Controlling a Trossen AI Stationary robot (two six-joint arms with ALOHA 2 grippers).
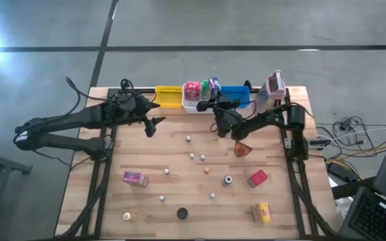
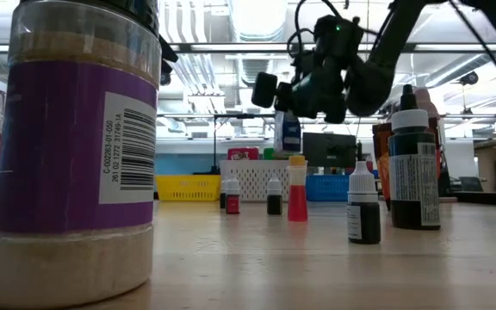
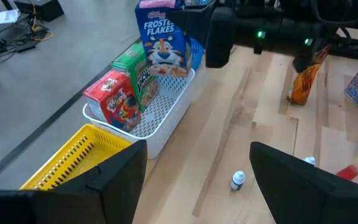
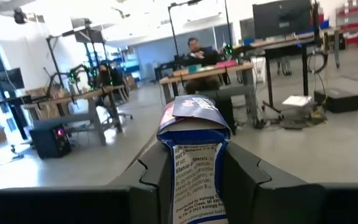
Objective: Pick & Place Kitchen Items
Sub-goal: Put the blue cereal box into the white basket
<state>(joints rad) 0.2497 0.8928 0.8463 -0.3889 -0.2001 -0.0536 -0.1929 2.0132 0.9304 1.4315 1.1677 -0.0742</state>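
The right pincer grips a small blue-and-white cardboard cereal box by its flat sides, fingers closed snugly against the card. It holds the box upright and well off the wooden bench, close to the white mesh plastic bin at the far edge — a lift that would let the box clear the bin's wall, and by my judgement it is meant to stand in there with the others. In the left wrist view a blue frosted-flakes box shows at that bin under the right arm; I cannot tell whether it is the held one.

The left pincer waits with its fingers spread wide and nothing between them, over the bench just in front of the yellow mesh plastic bin, pointed toward the bins.

Bins number three in a row: yellow, white, and a blue plastic bin. In the white one stand a red cereal box and a green cereal box.

Four packets lie loose on the bench: a pink carton, a red packet, a yellow packet and an orange-brown pouch. Around them lie small bottles and caps, roughly ten — too tiny to count exactly.
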